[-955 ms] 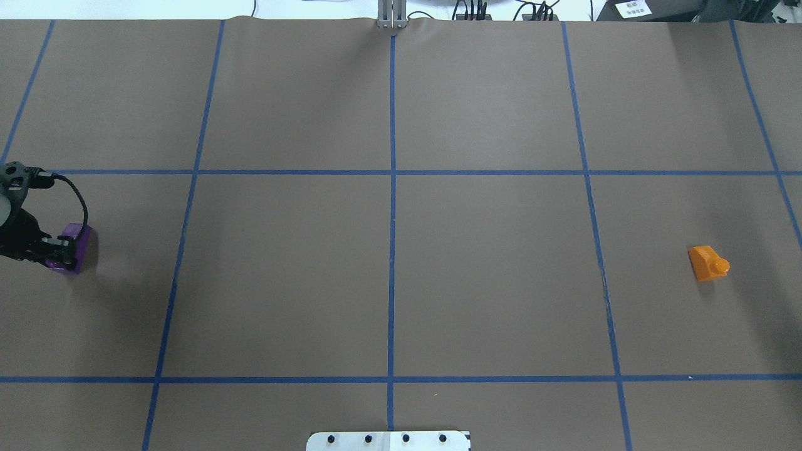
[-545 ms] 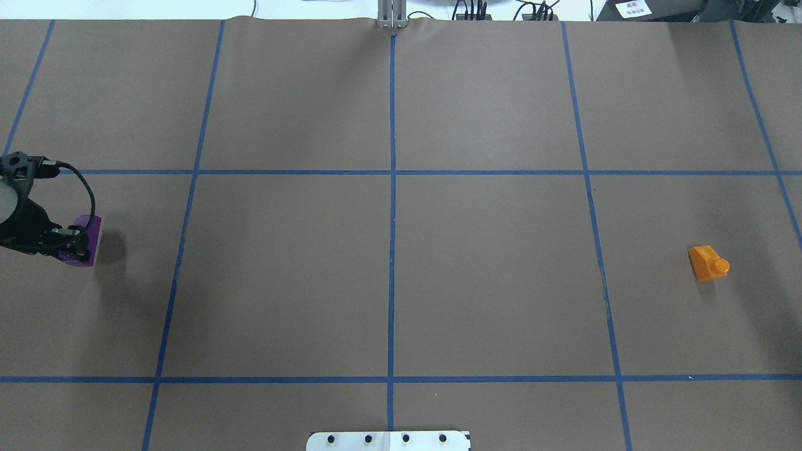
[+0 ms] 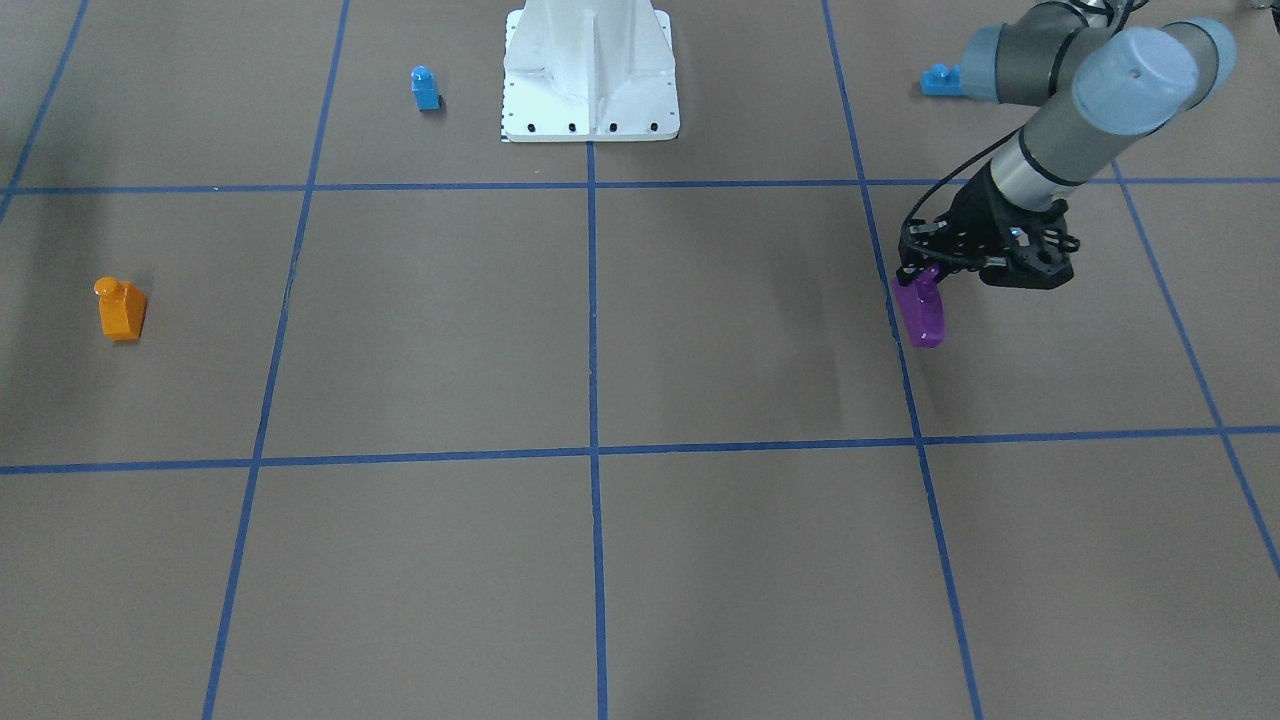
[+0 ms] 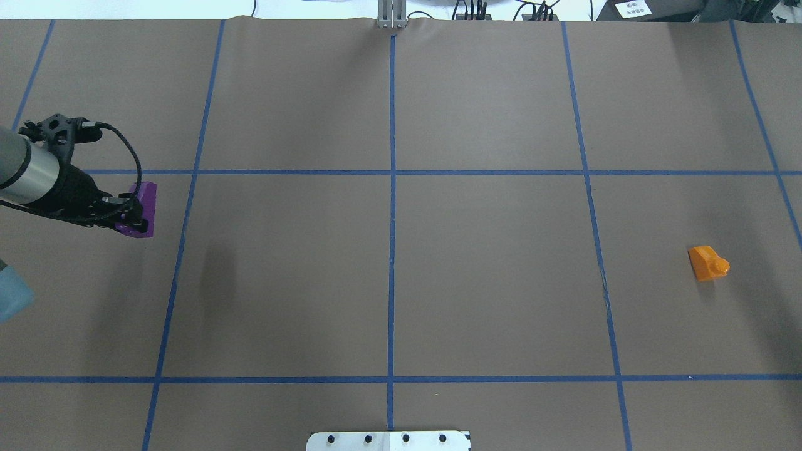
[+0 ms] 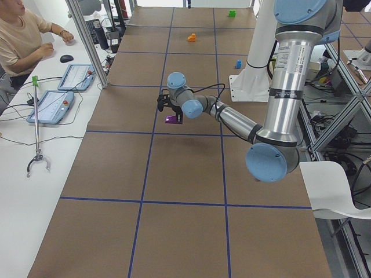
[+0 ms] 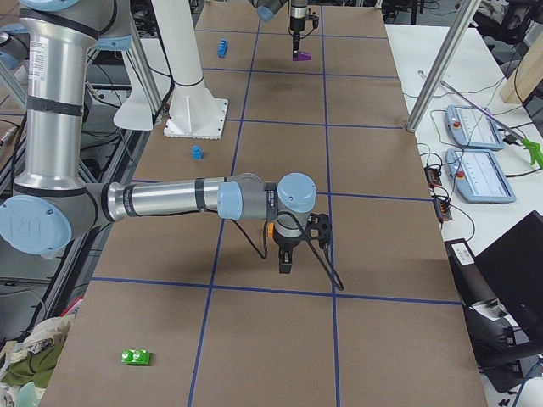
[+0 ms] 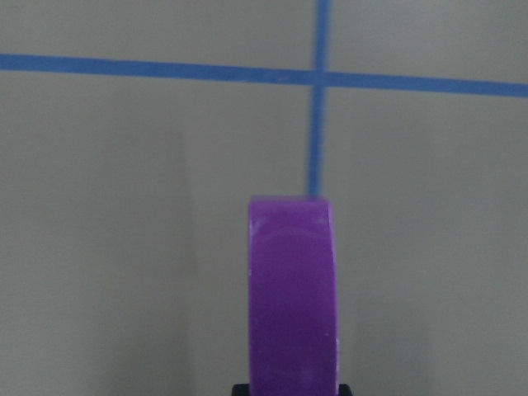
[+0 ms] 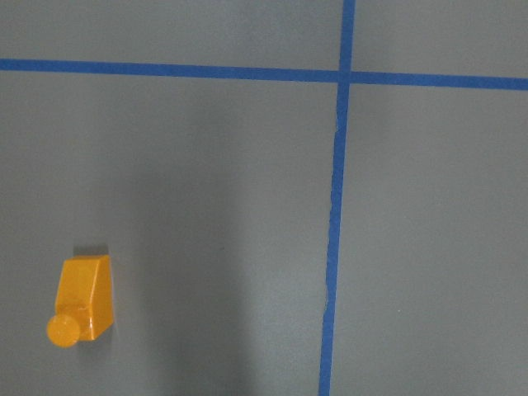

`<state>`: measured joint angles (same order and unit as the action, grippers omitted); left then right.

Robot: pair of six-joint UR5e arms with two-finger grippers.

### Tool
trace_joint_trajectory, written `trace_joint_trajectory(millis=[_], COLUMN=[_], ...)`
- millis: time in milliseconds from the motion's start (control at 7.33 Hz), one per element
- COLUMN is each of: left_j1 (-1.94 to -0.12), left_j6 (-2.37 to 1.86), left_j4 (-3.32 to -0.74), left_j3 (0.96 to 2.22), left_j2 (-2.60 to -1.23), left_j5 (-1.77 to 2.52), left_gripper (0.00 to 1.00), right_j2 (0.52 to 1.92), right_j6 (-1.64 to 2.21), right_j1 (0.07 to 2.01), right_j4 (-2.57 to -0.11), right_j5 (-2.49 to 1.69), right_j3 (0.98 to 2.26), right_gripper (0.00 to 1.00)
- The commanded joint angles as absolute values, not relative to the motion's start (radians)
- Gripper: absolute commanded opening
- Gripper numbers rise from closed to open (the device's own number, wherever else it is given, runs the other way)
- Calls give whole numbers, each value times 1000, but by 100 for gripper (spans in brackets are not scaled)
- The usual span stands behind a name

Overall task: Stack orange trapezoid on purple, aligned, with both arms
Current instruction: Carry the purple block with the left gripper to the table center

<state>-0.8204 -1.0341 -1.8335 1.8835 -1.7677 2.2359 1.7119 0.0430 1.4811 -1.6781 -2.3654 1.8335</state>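
The purple block is clamped in my left gripper and hangs above the table at the left; its shadow lies apart from it. It also shows in the front view under the left gripper, and fills the lower middle of the left wrist view. The orange trapezoid lies on the table at the right, stud on its side; it shows in the right wrist view. My right gripper shows only in the exterior right view, hovering near the orange block; I cannot tell whether it is open.
A small blue single-stud block and a blue brick lie near the white pedestal. A green block lies at the table's right end. An operator sits at the side table.
My left gripper has moved right and away from the robot in the overhead view, carrying the purple block higher off the table. The orange trapezoid has not moved.
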Motion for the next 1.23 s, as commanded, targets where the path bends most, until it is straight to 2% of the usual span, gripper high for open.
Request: trace_joint_trajectory(millis=[0,136,545,818,1091], left_j1=[-725,-677,-632,-594,-562], left_j6=[-1057,-1058,-1114,-1115,-1115], left_j4=[-1535,-1444,-1437,-1439,-1443], left_j3=[1884,1873,1818,1687,1599], left_j2=[-2008,-2088,-2164,-2296,-2364], left_j5=[2171,2122,2120,2120,2097], left_gripper=[0,0,0,0,0], right_j2=[1712,1710,1710,1712,1712], right_j6=[43,43,43,44,43], right_j1=[1480,1480,1480,1480,1480], right_j4=[-1678,-1678,-1678,-1678,-1678], right_j5=[-2365,-2365,-2368,-2376,-2376], right_j3=[1838,1838,1838,1839,1838], right_gripper=[100,100,100,100,100])
